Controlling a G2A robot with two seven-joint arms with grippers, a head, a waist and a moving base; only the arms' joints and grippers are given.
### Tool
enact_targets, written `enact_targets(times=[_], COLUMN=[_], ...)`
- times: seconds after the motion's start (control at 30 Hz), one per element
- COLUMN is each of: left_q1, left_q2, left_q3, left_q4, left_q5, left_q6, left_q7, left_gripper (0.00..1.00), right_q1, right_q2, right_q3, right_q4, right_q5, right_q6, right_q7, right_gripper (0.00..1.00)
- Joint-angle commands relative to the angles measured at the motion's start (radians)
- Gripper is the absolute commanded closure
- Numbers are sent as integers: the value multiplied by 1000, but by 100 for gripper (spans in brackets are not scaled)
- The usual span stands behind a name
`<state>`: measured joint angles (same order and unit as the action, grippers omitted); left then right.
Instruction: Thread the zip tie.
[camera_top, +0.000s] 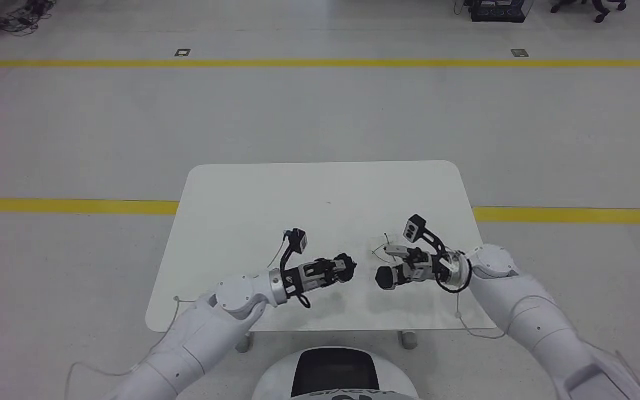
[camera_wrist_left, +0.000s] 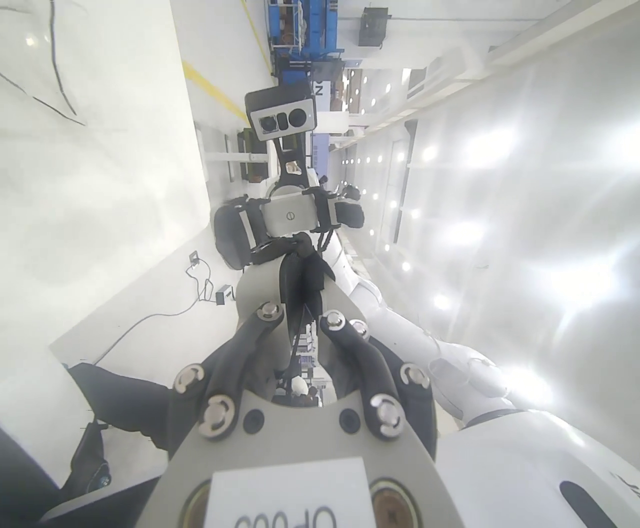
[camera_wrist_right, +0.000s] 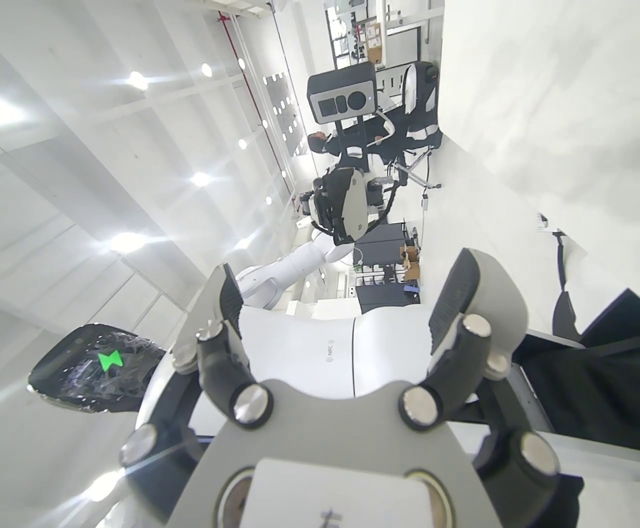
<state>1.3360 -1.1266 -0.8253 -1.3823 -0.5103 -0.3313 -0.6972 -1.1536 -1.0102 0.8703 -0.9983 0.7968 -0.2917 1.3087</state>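
A thin black zip tie (camera_top: 383, 243) lies loose on the white table (camera_top: 300, 200), just beyond the two grippers; the left wrist view shows it as two thin dark lines (camera_wrist_left: 60, 80) meeting at a point. My left gripper (camera_top: 350, 267) hovers over the table's near half, pointing at the right one. Its fingers are pressed together (camera_wrist_left: 302, 270), and I cannot tell whether anything is pinched between them. My right gripper (camera_top: 380, 277) faces it a short gap away. It is open (camera_wrist_right: 345, 272), fingers (camera_wrist_right: 227, 300) spread wide, nothing between them.
The far half and left side of the table are bare white surface. A yellow floor line (camera_top: 320, 63) runs behind the table. Each wrist view shows the other arm's gripper head-on (camera_wrist_left: 290, 220) (camera_wrist_right: 345, 205).
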Motion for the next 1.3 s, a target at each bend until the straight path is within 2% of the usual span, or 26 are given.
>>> enact_targets(times=[0.0, 0.07, 0.23, 0.33, 0.4, 0.47, 0.87, 1.07, 1.13, 1.27], left_q1=[4, 8, 22, 30, 35, 43, 43, 54, 62, 72], left_q2=[3, 6, 12, 13, 14, 14, 15, 22, 25, 29], left_q3=[-9, -17, -39, -49, -54, -60, -60, -88, -102, -123], left_q4=[-3, -8, -27, -38, -47, -59, -59, -64, -68, -80], left_q5=[5, 10, 16, 19, 22, 25, 37, 44, 50, 55], left_q6=[-9, -9, -9, -9, -9, -9, -4, -9, -9, -9], left_q7=[-3, -6, -24, -36, -41, -44, -23, -31, -39, -68], left_gripper=[100, 100, 100, 100, 100, 100, 100, 100, 100, 100], right_q1=[-2, -5, -27, -44, -66, -66, -66, -22, 4, 41], right_q2=[10, 20, 53, 69, 75, 75, 75, 77, 76, 66], right_q3=[18, 35, 88, 118, 133, 133, 133, 117, 99, 62], right_q4=[-21, -49, -181, -265, -310, -310, -310, -352, -371, -381], right_q5=[-79, -165, -422, -557, -605, -605, -605, -804, -914, -1026], right_q6=[-18, -28, -26, -48, -48, -48, -48, 17, 63, 103], right_q7=[-55, -110, -256, -308, -335, -335, -335, -353, -358, -371], right_gripper=[0, 0, 0, 0, 0, 0, 0, 0, 0, 0])
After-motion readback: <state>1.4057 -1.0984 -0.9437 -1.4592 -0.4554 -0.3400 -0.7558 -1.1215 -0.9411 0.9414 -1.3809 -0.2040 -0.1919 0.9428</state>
